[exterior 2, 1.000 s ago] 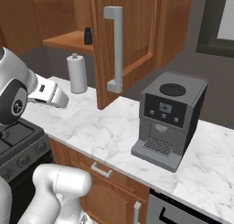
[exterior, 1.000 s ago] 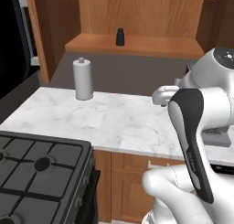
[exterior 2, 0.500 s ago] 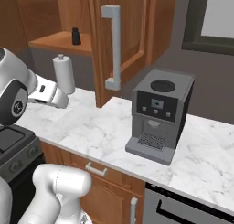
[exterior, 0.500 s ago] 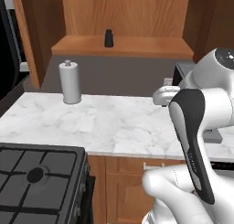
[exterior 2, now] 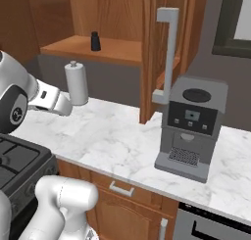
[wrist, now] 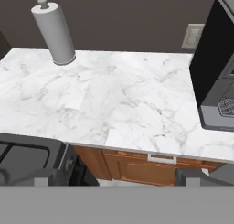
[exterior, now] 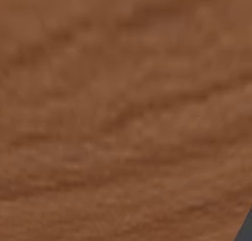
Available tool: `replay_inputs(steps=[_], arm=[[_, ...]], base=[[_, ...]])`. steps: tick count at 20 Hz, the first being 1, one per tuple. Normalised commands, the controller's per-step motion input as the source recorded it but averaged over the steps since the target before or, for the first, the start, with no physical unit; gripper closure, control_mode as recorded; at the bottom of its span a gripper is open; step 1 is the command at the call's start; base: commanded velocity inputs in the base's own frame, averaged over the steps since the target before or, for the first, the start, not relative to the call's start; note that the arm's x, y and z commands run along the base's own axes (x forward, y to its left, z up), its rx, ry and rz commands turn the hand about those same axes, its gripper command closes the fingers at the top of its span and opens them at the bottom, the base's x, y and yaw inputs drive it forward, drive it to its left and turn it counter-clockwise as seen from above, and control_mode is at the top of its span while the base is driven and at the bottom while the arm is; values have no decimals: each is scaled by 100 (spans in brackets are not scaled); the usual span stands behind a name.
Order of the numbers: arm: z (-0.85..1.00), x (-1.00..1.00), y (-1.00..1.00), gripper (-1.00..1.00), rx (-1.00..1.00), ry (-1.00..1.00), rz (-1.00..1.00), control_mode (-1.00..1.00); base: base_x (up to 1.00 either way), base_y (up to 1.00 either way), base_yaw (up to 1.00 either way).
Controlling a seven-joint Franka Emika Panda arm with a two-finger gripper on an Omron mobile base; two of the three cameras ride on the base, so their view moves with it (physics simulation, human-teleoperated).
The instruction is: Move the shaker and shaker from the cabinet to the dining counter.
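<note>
The left base view sits right against brown wood grain, with a dark sliver at its lower right corner that cannot be made out. The right base view gives the wider scene: one black shaker [exterior 2: 95,41] stands upright on the inner shelf of the open cabinet [exterior 2: 108,50], close to the shelf's front edge, with bare wood on both sides of it. The cabinet door [exterior 2: 156,48] stands edge-on with its long grey handle just above the coffee machine [exterior 2: 191,128]. Below the shelf, the grey cylinder with a knob [exterior 2: 76,83] stands on the marble surface [exterior 2: 112,141], near the back wall. The hand view looks down on that surface, with a wide bare stretch between the cylinder [wrist: 55,33] and the coffee machine [wrist: 215,77], which is cut off at the right edge. The stove [wrist: 27,157] is cut off at the lower left. The gripper is spread; nothing is seen in its hold.
</note>
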Motion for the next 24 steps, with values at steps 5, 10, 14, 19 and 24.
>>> replay_inputs(steps=[5,10,14,19,24], arm=[[0,0,0,-100,0,0,0,100],[0,0,0,-100,0,0,0,100],[0,0,0,-100,0,0,0,100],[0,0,0,-100,0,0,0,100],[0,0,0,-100,0,0,0,100]], base=[[51,6,-10],[49,5,-11],[48,18,-12],[49,31,-10],[51,28,-5]])
